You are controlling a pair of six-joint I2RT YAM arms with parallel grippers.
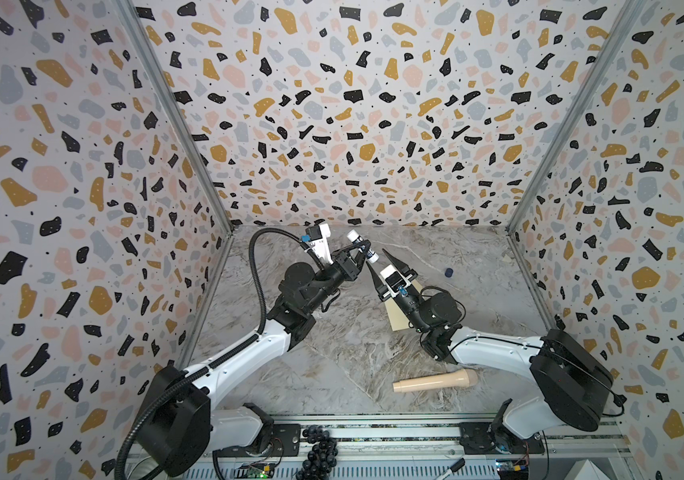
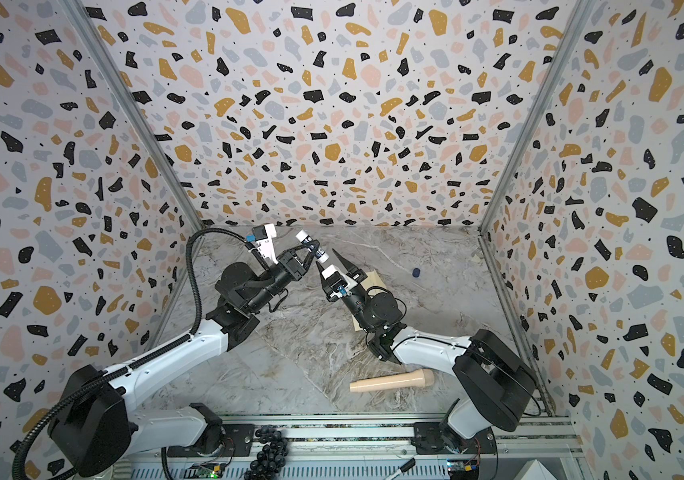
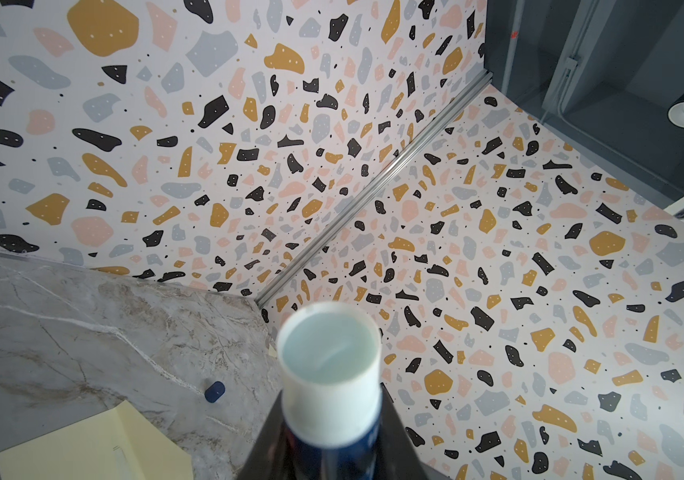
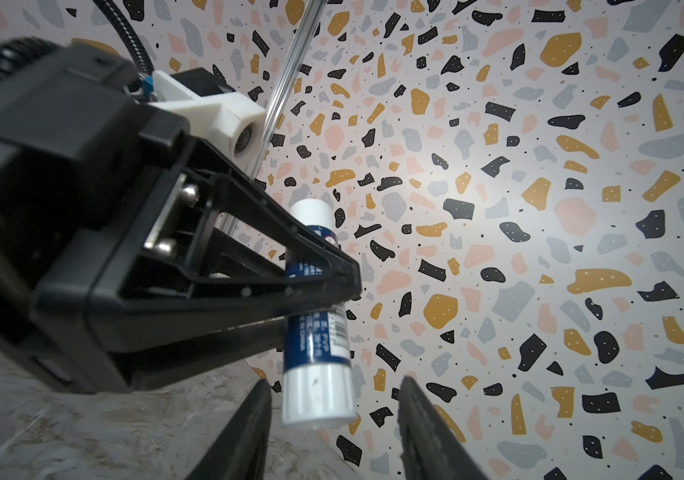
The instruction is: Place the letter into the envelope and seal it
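Right wrist view | left gripper [image 4: 323,307] clamped on glue stick [image 4: 317,345], aloft | right gripper [image 4: 336,380] jaws apart, straddling its white end, untouched | envelope [image 3: 95,444] on table [image 3: 40,332], flap open | letter unseen, probably inside | gluing, sealing left

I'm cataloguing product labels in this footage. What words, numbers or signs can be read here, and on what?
"PVP": blue label of the glue stick held by the left gripper.
"in China": same label; the line's start is hidden.
Barcode digits and the label's other lines: too blurred to read.
Small mark on the envelope: too faint to read.
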